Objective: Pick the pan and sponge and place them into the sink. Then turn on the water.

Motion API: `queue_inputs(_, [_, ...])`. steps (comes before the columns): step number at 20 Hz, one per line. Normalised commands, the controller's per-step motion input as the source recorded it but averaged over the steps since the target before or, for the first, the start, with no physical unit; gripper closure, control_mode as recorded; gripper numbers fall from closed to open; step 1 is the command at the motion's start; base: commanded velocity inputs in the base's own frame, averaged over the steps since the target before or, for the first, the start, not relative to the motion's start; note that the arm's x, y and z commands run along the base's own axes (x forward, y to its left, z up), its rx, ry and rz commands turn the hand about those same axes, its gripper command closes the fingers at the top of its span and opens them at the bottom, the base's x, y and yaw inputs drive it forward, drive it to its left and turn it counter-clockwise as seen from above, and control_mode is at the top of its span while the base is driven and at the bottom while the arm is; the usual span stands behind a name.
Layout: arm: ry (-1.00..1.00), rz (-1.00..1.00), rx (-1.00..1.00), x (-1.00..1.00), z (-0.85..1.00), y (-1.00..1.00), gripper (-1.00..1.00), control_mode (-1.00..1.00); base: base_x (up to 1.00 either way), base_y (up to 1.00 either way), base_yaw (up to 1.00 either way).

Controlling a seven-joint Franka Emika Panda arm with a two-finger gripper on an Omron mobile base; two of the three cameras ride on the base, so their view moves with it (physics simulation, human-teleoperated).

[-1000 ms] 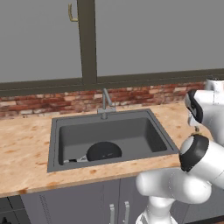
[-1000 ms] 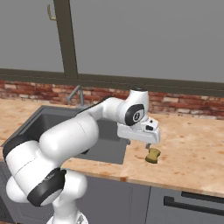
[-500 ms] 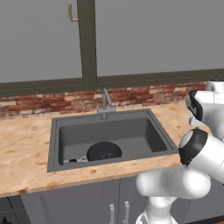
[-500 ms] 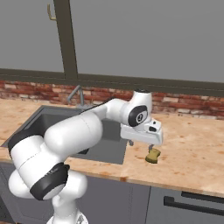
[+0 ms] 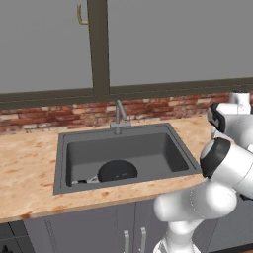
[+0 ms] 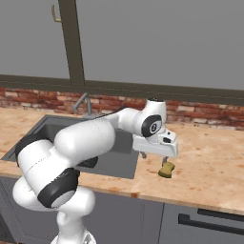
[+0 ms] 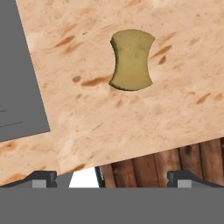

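Note:
The black pan [image 5: 117, 171] lies flat in the dark grey sink [image 5: 163, 148], near its front wall. The yellow-olive sponge [image 6: 166, 169] rests on the wooden counter just right of the sink [image 6: 125, 164]. My gripper [image 6: 155, 156] hangs a little above the sponge and slightly to its left, open with nothing between its fingers. In the hand view the sponge [image 7: 131, 60] lies ahead of the gripper [image 7: 111, 177], and the sink rim [image 7: 17, 87] is at the left. Water is out of view at the faucet [image 5: 120, 114].
A brick backsplash [image 5: 44, 116] and a dark window frame run behind the counter [image 6: 209, 167]. The counter's front edge [image 6: 190, 202] lies close in front of the sponge. The faucet [image 6: 83, 102] stands at the sink's back rim.
The arm's elbow has risen a little and the hand has edged slightly right over the sponge. Sponge and pan have not moved, and the jaws have stayed open.

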Motion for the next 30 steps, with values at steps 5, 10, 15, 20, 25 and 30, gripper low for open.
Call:
queue_inputs(5, [0.02,0.0,0.02,0.15,-0.12,-0.12,-1.0,-1.0,0.0,0.0,0.0])
queue_inputs(10, [0.03,0.01,0.02,0.15,-0.15,-0.11,-1.0,-1.0,0.0,0.0,0.0])
queue_inputs(15, [0.03,0.0,0.02,0.15,-0.15,-0.05,-1.0,-1.0,0.0,0.0,0.0])
queue_inputs(20, [0.03,0.0,0.02,0.13,-0.15,-0.09,-1.0,-1.0,0.0,0.0,0.0])
queue_inputs(25, [0.04,0.0,0.01,0.11,-0.14,-0.11,-1.0,-1.0,0.0,0.0,0.0])
queue_inputs(30, [0.02,0.0,0.01,0.05,-0.12,-0.11,-1.0,-1.0,0.0,0.0,0.0])
